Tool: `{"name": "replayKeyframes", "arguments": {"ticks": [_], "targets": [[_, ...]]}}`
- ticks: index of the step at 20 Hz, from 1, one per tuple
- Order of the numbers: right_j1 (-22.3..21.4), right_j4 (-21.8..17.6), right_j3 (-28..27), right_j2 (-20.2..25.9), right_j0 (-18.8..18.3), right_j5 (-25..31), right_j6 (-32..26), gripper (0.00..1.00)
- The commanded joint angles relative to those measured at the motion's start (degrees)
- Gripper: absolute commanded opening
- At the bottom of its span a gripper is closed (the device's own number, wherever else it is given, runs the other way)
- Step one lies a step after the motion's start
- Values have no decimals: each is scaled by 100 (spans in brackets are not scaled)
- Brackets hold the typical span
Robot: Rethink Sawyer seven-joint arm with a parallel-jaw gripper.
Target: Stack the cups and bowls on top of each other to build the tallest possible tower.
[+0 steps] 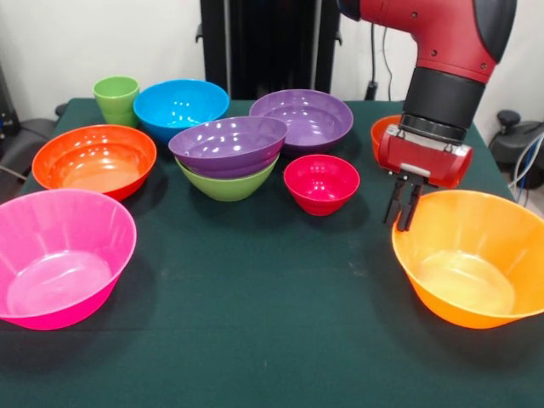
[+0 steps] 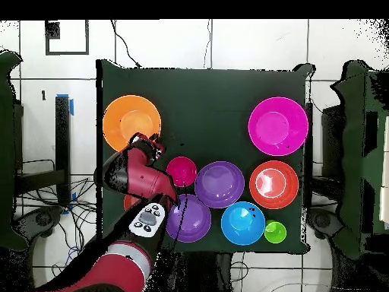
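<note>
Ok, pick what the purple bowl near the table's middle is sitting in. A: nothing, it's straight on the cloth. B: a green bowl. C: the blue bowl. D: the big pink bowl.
B: the front view shows the purple bowl nested in a green bowl whose rim and side show beneath it.

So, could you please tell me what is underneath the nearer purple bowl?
The purple bowl sits nested in a lime-green bowl, whose lower wall shows in the front view. The green bowl's inside is covered, and from overhead it is hidden entirely.

A dark green table [image 1: 255, 323] stands before a white wall [image 1: 51, 42].
</note>
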Motion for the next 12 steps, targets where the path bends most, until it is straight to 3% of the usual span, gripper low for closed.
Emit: {"name": "replayKeyframes", "arguments": {"ticks": [1, 6, 12], "targets": [[-101, -79, 111, 543, 99, 170, 1010, 0], [-345, 76, 248, -172, 520, 770, 865, 0], [-496, -1, 335, -641, 709, 1165, 777, 0]]}}
